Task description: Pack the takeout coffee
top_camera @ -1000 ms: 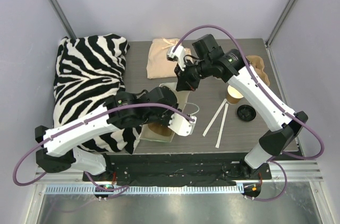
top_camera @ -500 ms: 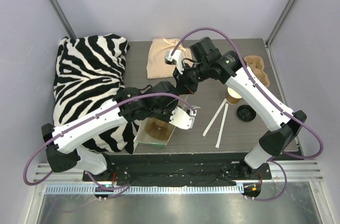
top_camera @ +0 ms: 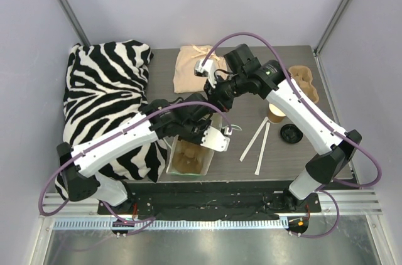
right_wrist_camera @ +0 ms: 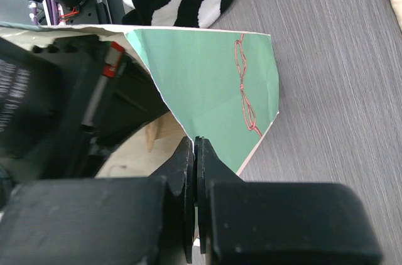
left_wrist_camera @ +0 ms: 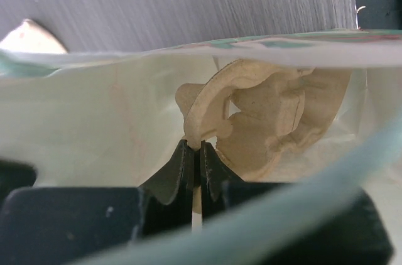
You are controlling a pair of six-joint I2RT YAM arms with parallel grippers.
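A: Main hazard?

B: Tearing. The right claw [right_wrist_camera: 193, 146] is clamped flat on the rim of the paper bag [right_wrist_camera: 220, 70], a thin green sheet with a red rope print. The left claw [left_wrist_camera: 195, 152] is deep inside, pinched tight on an edge of the pulp cup carrier [left_wrist_camera: 270, 120]. If either arm tugs, the rim may rip or the bag tip on the grey wood-grain tabletop [top_camera: 282, 161].

A: The carrier itself?

B: Moulded fibre, tan, matte, with curved cut-outs. Its thin lip could crumple under that pinch.

A: The takeout coffee?

B: No lidded cup shows in any view. There is only an open kraft cup [top_camera: 276, 112], pale inside, right of the bag under the right forearm. A loose black lid [top_camera: 291, 133] lies just near-right of it.
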